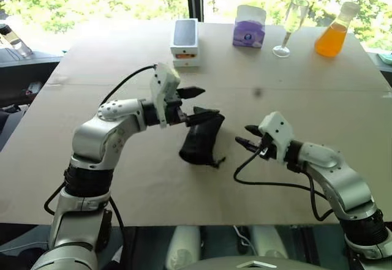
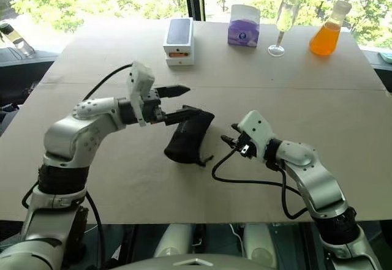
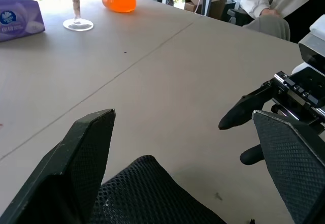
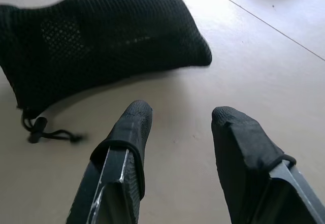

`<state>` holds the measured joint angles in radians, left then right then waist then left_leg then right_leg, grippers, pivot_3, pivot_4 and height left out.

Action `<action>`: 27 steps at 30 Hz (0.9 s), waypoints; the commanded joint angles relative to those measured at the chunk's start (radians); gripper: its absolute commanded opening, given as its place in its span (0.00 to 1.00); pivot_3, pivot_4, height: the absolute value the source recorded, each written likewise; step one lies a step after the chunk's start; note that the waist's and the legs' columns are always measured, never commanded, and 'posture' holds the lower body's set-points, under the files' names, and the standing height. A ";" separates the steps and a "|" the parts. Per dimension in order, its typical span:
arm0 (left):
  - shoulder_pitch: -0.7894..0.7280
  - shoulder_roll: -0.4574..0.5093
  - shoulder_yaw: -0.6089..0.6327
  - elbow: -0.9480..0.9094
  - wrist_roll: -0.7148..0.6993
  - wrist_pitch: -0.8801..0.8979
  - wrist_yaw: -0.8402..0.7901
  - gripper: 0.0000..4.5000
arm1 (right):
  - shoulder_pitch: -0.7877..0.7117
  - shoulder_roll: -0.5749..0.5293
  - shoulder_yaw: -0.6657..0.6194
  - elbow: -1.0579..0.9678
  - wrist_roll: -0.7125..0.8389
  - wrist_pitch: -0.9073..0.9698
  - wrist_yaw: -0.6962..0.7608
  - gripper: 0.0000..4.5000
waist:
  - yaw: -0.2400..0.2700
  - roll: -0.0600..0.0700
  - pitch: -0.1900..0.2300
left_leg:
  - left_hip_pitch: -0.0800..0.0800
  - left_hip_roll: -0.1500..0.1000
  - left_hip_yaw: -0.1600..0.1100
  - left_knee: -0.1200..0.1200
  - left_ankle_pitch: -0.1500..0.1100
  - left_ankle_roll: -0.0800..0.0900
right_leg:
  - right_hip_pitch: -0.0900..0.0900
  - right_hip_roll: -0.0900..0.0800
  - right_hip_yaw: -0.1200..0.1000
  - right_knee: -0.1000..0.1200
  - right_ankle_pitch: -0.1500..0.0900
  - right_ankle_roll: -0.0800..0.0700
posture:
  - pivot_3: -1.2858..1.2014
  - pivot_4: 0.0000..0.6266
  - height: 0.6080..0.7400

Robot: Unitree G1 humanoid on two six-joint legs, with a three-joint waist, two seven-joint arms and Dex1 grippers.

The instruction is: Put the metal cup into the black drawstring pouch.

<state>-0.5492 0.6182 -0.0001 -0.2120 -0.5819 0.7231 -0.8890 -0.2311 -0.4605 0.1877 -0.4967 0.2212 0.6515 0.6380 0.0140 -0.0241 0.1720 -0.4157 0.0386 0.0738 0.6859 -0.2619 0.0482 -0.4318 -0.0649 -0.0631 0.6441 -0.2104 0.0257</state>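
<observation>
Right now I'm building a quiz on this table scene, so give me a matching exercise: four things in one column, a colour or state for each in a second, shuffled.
Things:
1. flask
2. tissue box
3. stemmed glass
4. black drawstring pouch

Colour or state:
A. lying on the table between the two grippers
B. purple and white
C. clear
D. filled with orange liquid

Pairs: 1-D, 2-B, 3-C, 4-A
</observation>
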 commanded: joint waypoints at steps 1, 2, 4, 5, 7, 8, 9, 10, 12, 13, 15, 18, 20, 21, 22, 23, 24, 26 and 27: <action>0.021 0.028 0.056 -0.055 -0.053 0.021 -0.019 1.00 | 0.019 -0.022 0.003 -0.077 0.060 0.037 0.036 0.46 | 0.000 0.000 0.000 | 0.000 0.000 0.000 0.000 0.000 0.000 | 0.000 0.000 0.000 0.000 0.000 0.000 | 0.52 0.24 0.98; 0.033 0.042 0.065 -0.057 -0.065 0.021 -0.041 1.00 | 0.030 -0.037 0.007 -0.094 0.078 0.050 0.057 0.46 | 0.000 0.000 0.000 | 0.000 0.000 0.000 0.000 0.000 0.000 | 0.000 0.000 0.000 0.000 0.000 0.000 | 0.52 0.24 0.98; 0.069 0.080 0.101 -0.067 -0.119 0.038 -0.101 1.00 | 0.057 -0.071 0.016 -0.131 0.119 0.072 0.101 0.46 | -0.002 0.000 0.000 | 0.001 0.000 0.000 0.000 0.000 0.000 | 0.000 0.000 0.000 0.000 0.000 0.000 | 0.52 0.24 0.98; 0.091 0.106 0.119 -0.074 -0.150 0.050 -0.140 1.00 | 0.062 -0.079 0.019 -0.139 0.130 0.077 0.108 0.46 | -0.004 0.000 0.000 | 0.001 0.000 0.000 0.000 0.000 0.000 | 0.000 0.000 0.000 0.000 0.000 0.000 | 0.52 0.24 0.98; 0.141 0.163 0.135 -0.090 -0.168 0.035 -0.215 1.00 | 0.068 -0.095 0.036 -0.136 0.124 0.063 0.115 0.46 | -0.007 0.000 0.000 | 0.001 0.001 0.001 0.000 0.000 0.000 | 0.000 0.000 0.001 0.000 0.000 0.000 | 0.52 0.24 0.98; 0.170 0.193 0.137 -0.099 -0.162 0.012 -0.255 1.00 | 0.071 -0.109 0.057 -0.126 0.106 0.039 0.126 0.46 | -0.009 0.000 0.000 | 0.001 0.001 0.001 0.000 0.000 0.000 | 0.000 0.000 0.001 0.000 0.000 0.000 | 0.52 0.24 0.98; 0.198 0.222 0.139 -0.110 -0.157 -0.004 -0.288 1.00 | 0.074 -0.118 0.075 -0.115 0.092 0.019 0.135 0.46 | -0.009 0.000 0.000 | 0.001 0.001 0.001 0.000 0.000 0.000 | 0.000 0.000 0.001 0.000 0.000 0.000 | 0.52 0.24 0.98; 0.228 0.245 0.145 -0.121 -0.151 -0.028 -0.319 1.00 | 0.073 -0.126 0.094 -0.098 0.075 -0.005 0.143 0.46 | -0.009 0.000 0.000 | 0.001 0.001 0.001 0.000 0.000 0.000 | 0.000 0.000 0.001 0.000 0.000 0.000 | 0.52 0.24 0.98; 0.278 0.280 0.158 -0.141 -0.152 -0.067 -0.373 1.00 | 0.064 -0.143 0.134 -0.051 0.026 -0.072 0.155 0.46 | -0.008 0.000 0.000 | 0.001 0.001 0.001 0.000 0.000 0.000 | 0.000 0.000 0.001 0.000 -0.001 0.000 | 0.52 0.24 0.98; 0.300 0.297 0.160 -0.148 -0.150 -0.085 -0.397 1.00 | 0.059 -0.151 0.156 -0.025 -0.004 -0.109 0.162 0.46 | -0.005 0.000 0.000 | 0.001 0.001 0.001 0.000 0.000 0.000 | 0.000 0.000 0.001 0.000 -0.001 0.000 | 0.52 0.24 0.98; 0.350 0.304 0.171 -0.159 -0.128 -0.156 -0.427 1.00 | 0.049 -0.150 0.180 0.019 -0.027 -0.165 0.178 0.46 | 0.000 0.000 0.000 | 0.001 0.000 0.001 0.000 0.000 0.000 | 0.000 0.000 0.000 0.000 -0.002 -0.003 | 0.52 0.24 0.98; 0.426 0.281 0.192 -0.147 -0.103 -0.280 -0.482 1.00 | 0.006 -0.116 0.208 0.100 -0.064 -0.251 0.186 0.46 | -0.001 0.001 0.000 | 0.001 0.000 0.001 0.000 0.000 0.000 | 0.000 -0.001 0.000 0.000 -0.003 -0.004 | 0.52 0.24 0.98; 0.455 0.286 0.195 -0.147 -0.103 -0.291 -0.484 1.00 | -0.019 -0.101 0.228 0.146 -0.097 -0.309 0.194 0.46 | -0.003 0.001 0.000 | 0.001 0.000 0.001 0.000 0.000 0.000 | 0.000 0.000 0.000 0.000 -0.003 -0.004 | 0.52 0.24 0.98; 0.462 0.287 0.196 -0.147 -0.107 -0.287 -0.479 1.00 | -0.027 -0.094 0.235 0.166 -0.111 -0.332 0.197 0.46 | -0.002 0.001 0.000 | 0.001 0.001 0.001 0.000 0.000 0.000 | 0.000 0.000 0.000 0.000 -0.002 -0.004 | 0.52 0.24 0.98; 0.472 0.288 0.197 -0.149 -0.110 -0.286 -0.475 1.00 | -0.037 -0.086 0.243 0.186 -0.122 -0.354 0.201 0.46 | -0.001 0.001 0.000 | 0.001 0.001 0.001 0.000 0.000 0.000 | 0.000 0.000 0.000 0.000 -0.002 -0.004 | 0.52 0.24 0.98; 0.481 0.289 0.199 -0.150 -0.113 -0.285 -0.472 1.00 | -0.046 -0.079 0.251 0.206 -0.131 -0.373 0.206 0.46 | 0.000 0.001 0.000 | 0.001 0.001 0.001 0.000 0.000 0.000 | 0.000 0.000 0.000 0.000 -0.002 -0.004 | 0.52 0.24 0.98; 0.486 0.290 0.199 -0.151 -0.113 -0.287 -0.470 1.00 | -0.051 -0.074 0.254 0.218 -0.136 -0.386 0.210 0.46 | 0.001 0.001 0.000 | 0.001 0.001 0.001 0.000 0.000 0.000 | 0.000 0.000 0.000 0.000 -0.002 -0.004 | 0.52 0.24 0.98; 0.494 0.289 0.200 -0.152 -0.111 -0.293 -0.467 1.00 | -0.062 -0.069 0.265 0.249 -0.152 -0.405 0.226 0.46 | 0.000 0.001 0.000 | 0.001 0.001 0.001 0.000 0.000 0.000 | 0.000 0.000 0.000 0.000 -0.002 -0.003 | 0.52 0.24 0.98; 0.497 0.285 0.202 -0.154 -0.109 -0.296 -0.460 1.00 | -0.067 -0.070 0.274 0.263 -0.152 -0.396 0.245 0.46 | 0.000 0.001 0.000 | 0.001 0.001 0.001 0.000 0.000 0.000 | 0.000 0.000 0.000 0.000 -0.002 -0.003 | 0.52 0.24 0.98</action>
<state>-0.0553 0.9003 0.1793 -0.3386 -0.6875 0.4473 -1.3514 -0.2871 -0.5294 0.4545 -0.2373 0.0779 0.2712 0.8563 0.0137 -0.0235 0.1721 -0.4147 0.0393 0.0750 0.6864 -0.2620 0.0481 -0.4316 -0.0654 -0.0631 0.6441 -0.2124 0.0226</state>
